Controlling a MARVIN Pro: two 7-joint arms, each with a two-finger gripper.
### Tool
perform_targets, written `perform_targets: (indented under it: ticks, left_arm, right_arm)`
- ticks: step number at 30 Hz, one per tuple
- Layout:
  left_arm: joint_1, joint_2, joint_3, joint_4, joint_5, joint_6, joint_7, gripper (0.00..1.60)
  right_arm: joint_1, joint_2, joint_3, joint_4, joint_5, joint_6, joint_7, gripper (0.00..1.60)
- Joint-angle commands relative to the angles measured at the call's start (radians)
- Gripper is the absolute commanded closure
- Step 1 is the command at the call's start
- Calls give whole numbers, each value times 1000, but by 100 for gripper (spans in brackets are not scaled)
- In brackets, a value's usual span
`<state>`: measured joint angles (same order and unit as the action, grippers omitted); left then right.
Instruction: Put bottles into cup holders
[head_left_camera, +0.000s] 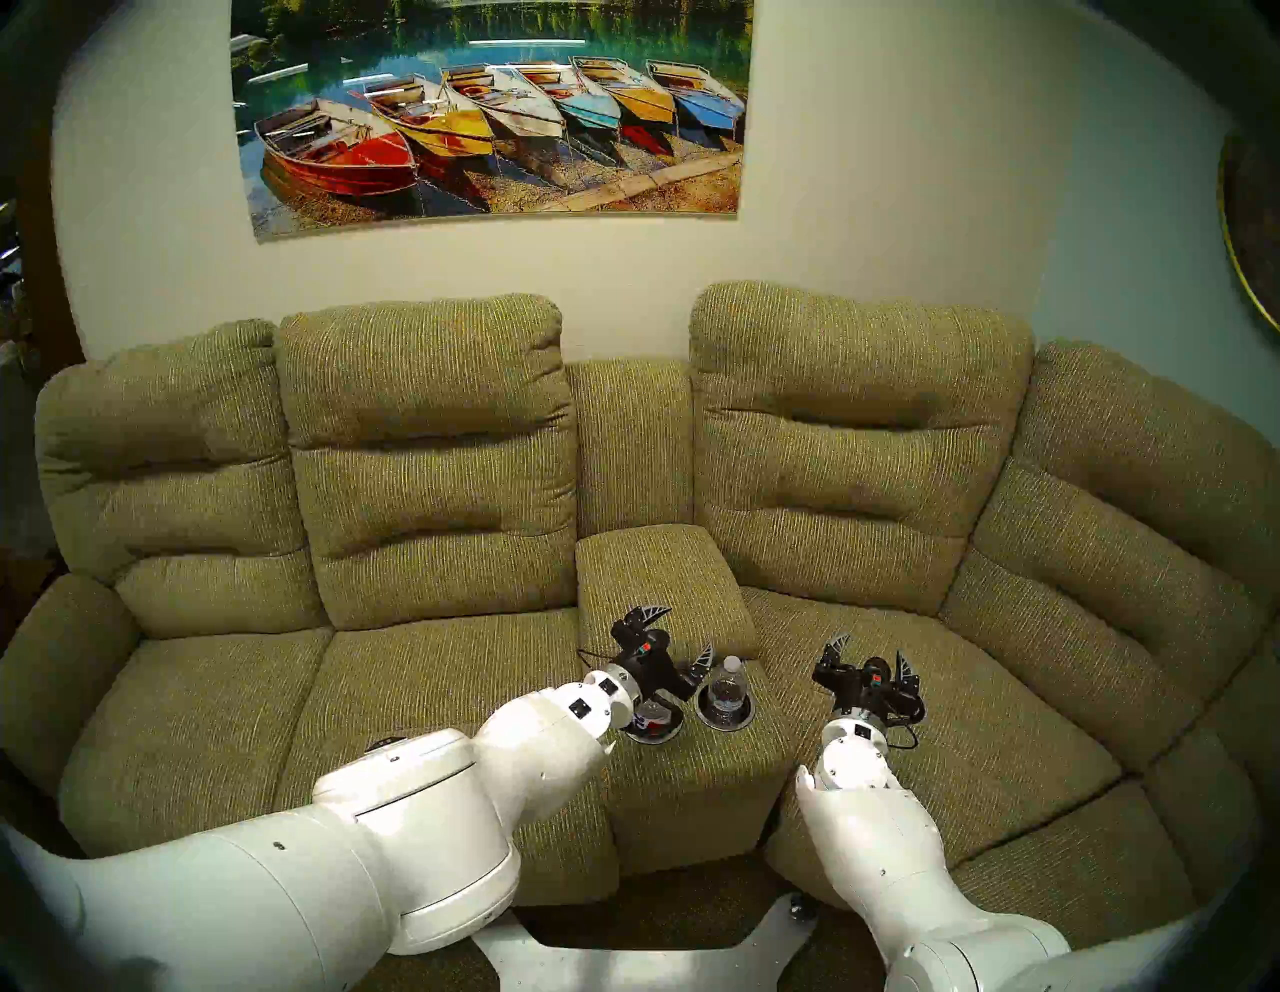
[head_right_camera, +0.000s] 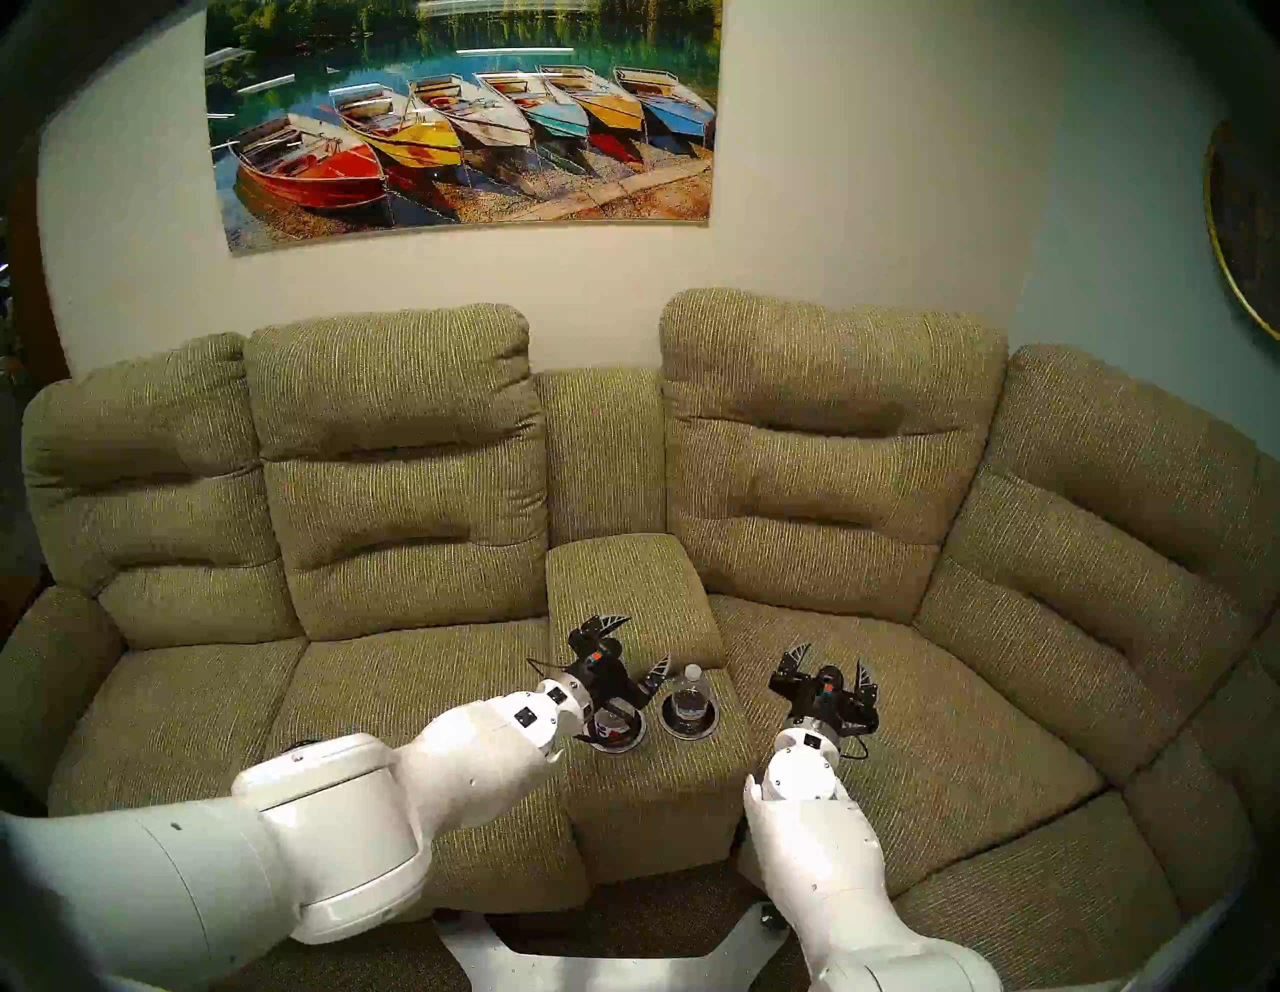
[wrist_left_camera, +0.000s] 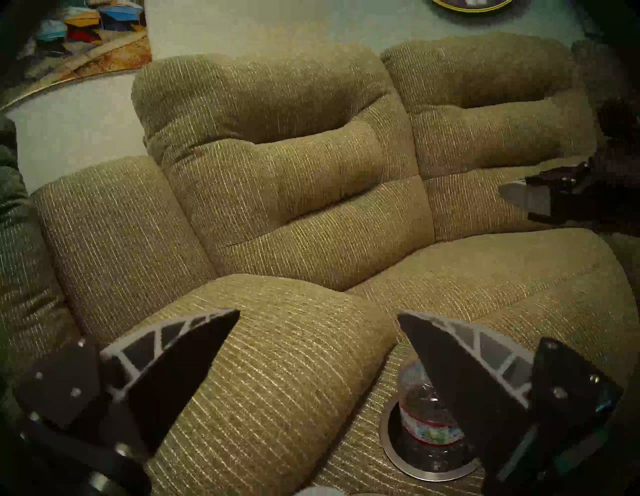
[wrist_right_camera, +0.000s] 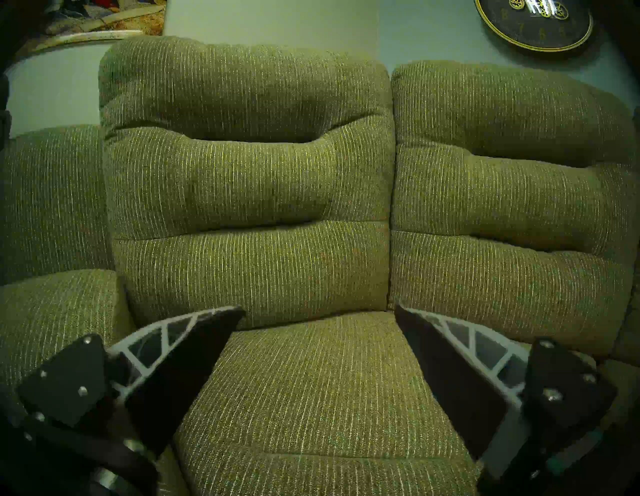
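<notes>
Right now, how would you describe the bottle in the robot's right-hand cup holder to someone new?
On the olive sofa, find the centre console with two silver-rimmed cup holders. The right-hand cup holder has a clear, white-capped bottle standing upright in full view; its neighbour is mostly hidden under the left pincer.

We saw the red-labelled bottle (head_left_camera: 651, 718) mostly hidden behind the left pincer (head_left_camera: 682, 641); the pale bottle's (wrist_left_camera: 420, 412) cap was in plain view.

Olive sofa (head_left_camera: 429, 499), boat picture (head_left_camera: 492, 111), clock (wrist_right_camera: 535, 24)
</notes>
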<state>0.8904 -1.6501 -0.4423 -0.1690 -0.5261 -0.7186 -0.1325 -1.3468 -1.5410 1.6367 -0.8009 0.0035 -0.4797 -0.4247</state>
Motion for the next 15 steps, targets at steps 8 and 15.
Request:
perform_targets:
  ticks: [8, 15]
  left_arm:
    - [35, 11, 11, -19, 6, -124, -61, 0]
    - [102, 30, 21, -48, 13, -226, -108, 0]
  right_arm:
    - [9, -1, -2, -20, -2, -12, 0, 0]
    - [7, -1, -3, -25, -2, -15, 0, 0]
